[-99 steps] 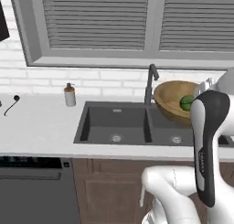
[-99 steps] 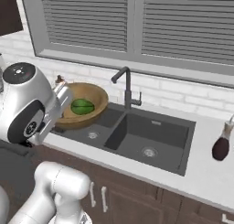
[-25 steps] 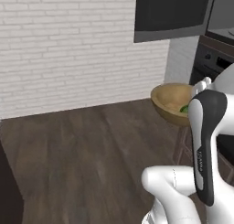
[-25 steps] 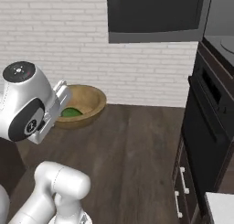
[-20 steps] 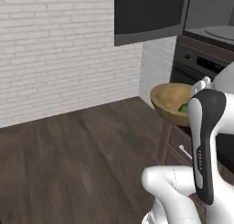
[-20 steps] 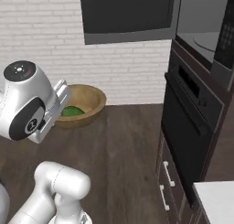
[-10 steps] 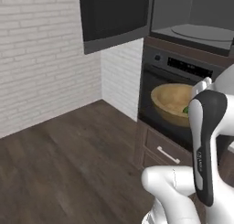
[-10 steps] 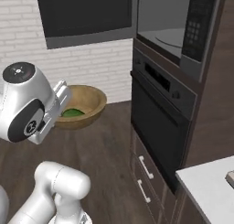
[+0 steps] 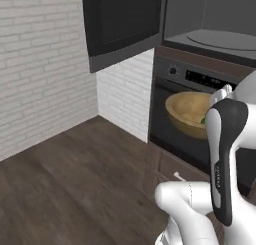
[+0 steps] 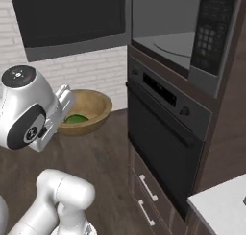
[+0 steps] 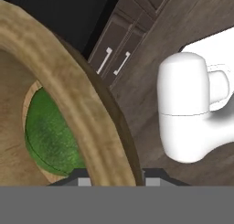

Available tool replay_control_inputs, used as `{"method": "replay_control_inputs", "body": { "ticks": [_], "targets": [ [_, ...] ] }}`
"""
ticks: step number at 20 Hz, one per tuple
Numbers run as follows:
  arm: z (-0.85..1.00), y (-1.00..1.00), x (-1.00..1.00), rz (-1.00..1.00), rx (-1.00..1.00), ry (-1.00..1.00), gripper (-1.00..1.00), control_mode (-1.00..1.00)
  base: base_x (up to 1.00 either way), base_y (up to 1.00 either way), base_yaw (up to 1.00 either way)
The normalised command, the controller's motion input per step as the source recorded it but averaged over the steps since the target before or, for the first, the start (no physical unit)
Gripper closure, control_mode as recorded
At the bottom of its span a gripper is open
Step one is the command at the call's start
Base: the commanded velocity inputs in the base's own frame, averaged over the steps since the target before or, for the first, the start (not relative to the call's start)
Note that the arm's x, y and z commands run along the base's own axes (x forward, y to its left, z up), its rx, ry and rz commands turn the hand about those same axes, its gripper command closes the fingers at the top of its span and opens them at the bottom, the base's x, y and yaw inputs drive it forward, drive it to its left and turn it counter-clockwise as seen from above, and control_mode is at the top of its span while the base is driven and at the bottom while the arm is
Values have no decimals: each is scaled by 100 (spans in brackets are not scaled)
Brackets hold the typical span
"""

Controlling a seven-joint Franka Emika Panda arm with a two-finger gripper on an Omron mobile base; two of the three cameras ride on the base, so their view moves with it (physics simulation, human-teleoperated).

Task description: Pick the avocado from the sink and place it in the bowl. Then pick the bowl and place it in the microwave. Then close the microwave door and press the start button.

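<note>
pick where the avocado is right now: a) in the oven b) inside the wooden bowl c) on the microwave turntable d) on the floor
b: the avocado lies green in the hollow of the bowl, which is carried in the air in front of the oven, below the open microwave.

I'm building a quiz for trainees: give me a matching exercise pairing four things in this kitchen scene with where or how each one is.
Things:
1. bright-green avocado
2. light-brown wooden bowl
3. black microwave door
4. round turntable plate

States:
a. swung open
b. lying inside the bowl
c. inside the grey microwave cavity
d. held up by its rim in the gripper

Pairs: 1-b, 2-d, 3-a, 4-c
</note>
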Motion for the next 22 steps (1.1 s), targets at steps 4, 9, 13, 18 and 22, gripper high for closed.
{"method": "replay_control_inputs", "body": {
  "ticks": [4, 9, 13, 18, 22],
  "targets": [
    [0, 0, 0, 0, 0, 0, 100, 100, 40, -18, -7],
    [0, 0, 0, 0, 0, 0, 100, 100, 45, -36, -8],
    [0, 0, 0, 0, 0, 0, 100, 100, 59, -35, -13],
    [0, 0, 0, 0, 0, 0, 100, 100, 36, 10, -21],
    [0, 0, 0, 0, 0, 0, 100, 100, 4, 45, -28]
  ]
}}
